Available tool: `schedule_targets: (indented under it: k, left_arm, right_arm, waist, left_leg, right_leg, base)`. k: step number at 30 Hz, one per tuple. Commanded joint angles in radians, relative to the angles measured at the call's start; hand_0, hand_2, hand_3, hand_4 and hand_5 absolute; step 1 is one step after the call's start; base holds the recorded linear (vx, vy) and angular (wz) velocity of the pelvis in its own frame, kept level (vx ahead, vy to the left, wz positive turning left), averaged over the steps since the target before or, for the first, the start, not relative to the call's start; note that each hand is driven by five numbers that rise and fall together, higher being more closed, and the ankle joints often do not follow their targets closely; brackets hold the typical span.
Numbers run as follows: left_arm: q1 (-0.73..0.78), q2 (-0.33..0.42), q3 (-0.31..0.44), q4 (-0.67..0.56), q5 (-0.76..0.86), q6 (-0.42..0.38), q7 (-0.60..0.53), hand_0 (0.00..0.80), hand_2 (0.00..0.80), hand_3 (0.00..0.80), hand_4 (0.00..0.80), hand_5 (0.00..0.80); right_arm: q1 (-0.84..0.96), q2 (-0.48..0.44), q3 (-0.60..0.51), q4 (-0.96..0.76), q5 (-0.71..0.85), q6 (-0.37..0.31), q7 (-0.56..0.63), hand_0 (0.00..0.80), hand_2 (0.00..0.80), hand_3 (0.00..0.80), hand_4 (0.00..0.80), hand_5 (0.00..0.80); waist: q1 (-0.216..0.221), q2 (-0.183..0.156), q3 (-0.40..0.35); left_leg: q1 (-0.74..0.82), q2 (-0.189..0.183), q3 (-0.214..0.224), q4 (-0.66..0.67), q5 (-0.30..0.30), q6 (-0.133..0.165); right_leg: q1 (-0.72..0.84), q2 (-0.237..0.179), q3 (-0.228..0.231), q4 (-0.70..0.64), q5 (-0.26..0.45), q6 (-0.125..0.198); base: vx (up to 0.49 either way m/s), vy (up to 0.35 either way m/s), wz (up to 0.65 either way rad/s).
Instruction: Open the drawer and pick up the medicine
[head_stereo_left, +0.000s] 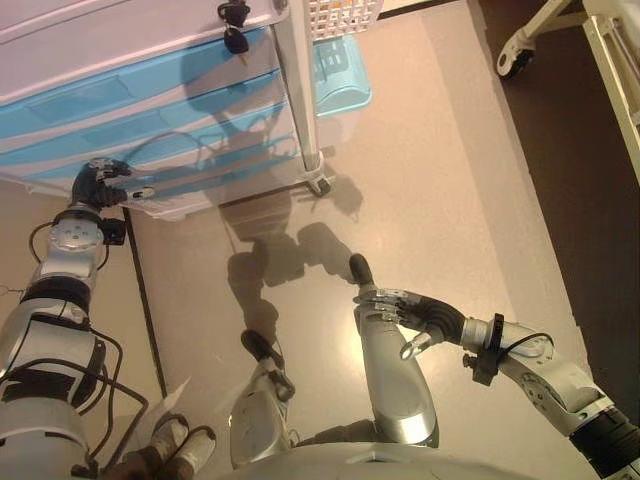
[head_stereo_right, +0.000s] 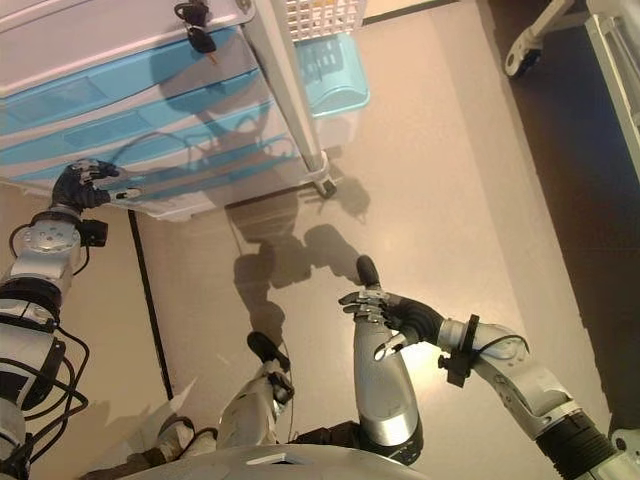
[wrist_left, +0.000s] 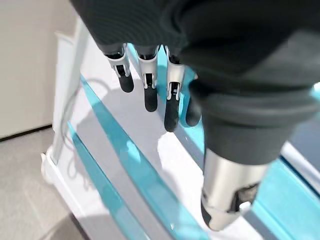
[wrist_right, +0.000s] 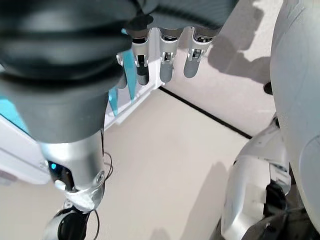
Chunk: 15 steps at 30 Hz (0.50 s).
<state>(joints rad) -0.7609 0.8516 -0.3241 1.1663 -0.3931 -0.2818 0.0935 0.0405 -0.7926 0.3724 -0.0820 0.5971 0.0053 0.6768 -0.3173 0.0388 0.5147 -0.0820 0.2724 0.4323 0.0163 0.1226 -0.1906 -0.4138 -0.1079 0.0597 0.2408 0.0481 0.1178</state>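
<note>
The left robot hand is held at the blue front of a lower drawer of the cart, fingers loosely extended and nothing gripped, apparently poised for a pull. The right robot hand is kept idle, empty, over the floor. The drawers are seen shut; no medicine is visible, presumably inside.

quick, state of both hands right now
Left hand: open, fingers relaxed near the drawer cabinet, holding nothing.
Right hand: open, empty, low over the floor.

A white mesh basket above a blue bin.
</note>
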Motion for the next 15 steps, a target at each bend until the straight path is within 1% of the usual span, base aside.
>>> schedule_targets:
  k: [1,4,6,7,8,10,11,12,13,14,15]
  left_arm:
    - [-0.042,0.134,0.085,0.001,-0.052,-0.024,-0.015,0.000,0.000,0.000,0.000,0.000]
    - [-0.005,0.100,0.082,-0.058,-0.078,-0.021,-0.135,0.000,0.000,0.000,0.000,0.000]
    - [0.053,0.058,0.074,-0.137,-0.139,0.022,-0.230,0.000,0.000,0.000,0.000,0.000]
    - [0.107,0.027,0.071,-0.188,-0.158,0.027,-0.297,0.000,0.000,0.000,0.000,0.000]
    - [0.150,0.004,0.068,-0.225,-0.173,0.029,-0.328,0.000,0.000,0.000,0.000,0.000]
    - [0.261,-0.067,0.060,-0.303,-0.182,0.057,-0.402,0.000,0.000,0.000,0.000,0.000]
    - [0.301,-0.097,0.047,-0.326,-0.167,0.056,-0.430,0.000,0.000,0.000,0.000,0.000]
    - [0.342,-0.133,0.032,-0.351,-0.168,0.062,-0.450,0.000,0.000,0.000,0.000,0.000]
    - [0.409,-0.190,0.018,-0.398,-0.156,0.079,-0.461,0.000,0.000,0.000,0.000,0.000]
    - [0.433,-0.211,0.015,-0.409,-0.145,0.084,-0.466,0.000,0.000,0.000,0.000,0.000]
    - [0.473,-0.247,0.010,-0.421,-0.135,0.097,-0.485,0.000,0.000,0.000,0.000,0.000]
  right_arm:
    - [0.021,0.095,0.052,-0.019,-0.002,-0.058,-0.022,0.000,0.000,0.000,0.000,0.000]
    - [0.025,0.107,0.056,-0.020,-0.045,-0.054,-0.064,0.000,0.000,0.000,0.000,0.000]
    - [0.025,0.106,0.039,-0.011,-0.056,-0.035,-0.094,0.000,0.000,0.000,0.000,0.000]
    - [0.030,0.109,0.026,0.004,-0.066,-0.023,-0.105,0.000,0.000,0.000,0.000,0.000]
    - [0.034,0.113,0.018,0.016,-0.074,-0.021,-0.111,0.000,0.000,0.000,0.000,0.000]
    - [0.040,0.127,-0.002,0.059,-0.092,0.005,-0.138,0.000,0.000,0.000,0.000,0.000]
    - [0.037,0.134,-0.008,0.087,-0.099,0.012,-0.160,0.000,0.000,0.000,0.000,0.000]
    - [0.034,0.145,-0.011,0.119,-0.104,0.021,-0.194,0.000,0.000,0.000,0.000,0.000]
    - [0.033,0.163,-0.019,0.162,-0.098,0.045,-0.236,0.000,0.000,0.000,0.000,0.000]
    - [0.033,0.173,-0.022,0.181,-0.093,0.053,-0.244,0.000,0.000,0.000,0.000,0.000]
    - [0.035,0.197,-0.027,0.217,-0.086,0.072,-0.261,0.000,0.000,0.000,0.000,0.000]
  waist:
    - [0.006,-0.087,0.002]
    - [0.019,-0.092,0.003]
    - [0.030,-0.090,0.001]
    - [0.036,-0.087,-0.002]
    - [0.041,-0.084,-0.005]
    - [0.056,-0.075,-0.019]
    - [0.062,-0.072,-0.025]
    - [0.070,-0.069,-0.032]
    - [0.082,-0.062,-0.045]
    - [0.086,-0.060,-0.052]
    - [0.094,-0.056,-0.064]
  left_leg:
    - [-0.078,0.043,-0.085,0.258,-0.061,0.016]
    - [-0.076,0.041,-0.091,0.260,-0.070,0.020]
    - [-0.063,0.038,-0.095,0.253,-0.072,0.024]
    - [-0.053,0.034,-0.097,0.248,-0.077,0.028]
    - [-0.045,0.031,-0.097,0.243,-0.079,0.031]
    - [-0.022,0.023,-0.099,0.227,-0.079,0.035]
    - [-0.009,0.018,-0.099,0.217,-0.079,0.038]
    - [0.002,0.013,-0.099,0.206,-0.080,0.040]
    - [0.021,0.005,-0.099,0.190,-0.081,0.044]
    - [0.030,0.001,-0.098,0.182,-0.082,0.046]
    - [0.046,-0.006,-0.097,0.168,-0.085,0.050]
  right_leg:
    - [0.030,0.031,-0.050,-0.024,-0.026,-0.023]
    - [0.043,0.027,-0.058,-0.026,-0.027,-0.020]
    - [0.064,0.022,-0.064,-0.034,-0.025,-0.020]
    - [0.078,0.017,-0.067,-0.039,-0.024,-0.018]
    - [0.088,0.014,-0.069,-0.044,-0.021,-0.018]
    - [0.117,0.003,-0.077,-0.058,-0.018,-0.015]
    - [0.130,-0.002,-0.082,-0.065,-0.015,-0.014]
    - [0.143,-0.008,-0.087,-0.073,-0.012,-0.014]
    - [0.166,-0.017,-0.096,-0.084,-0.010,-0.012]
    - [0.177,-0.021,-0.100,-0.088,-0.009,-0.011]
    - [0.195,-0.028,-0.106,-0.096,-0.008,-0.009]
  base:
    - [-0.017,-0.066,0.09]
    - [-0.010,-0.053,0.12]
    - [0.009,-0.022,0.15]
    - [0.012,-0.003,0.20]
    - [0.020,0.005,0.18]
    - [0.027,0.021,0.13]
    - [0.030,0.034,0.14]
    - [0.049,0.046,0.18]
    - [0.049,0.044,0.14]
    - [0.063,0.050,0.14]
    - [0.058,0.049,0.16]
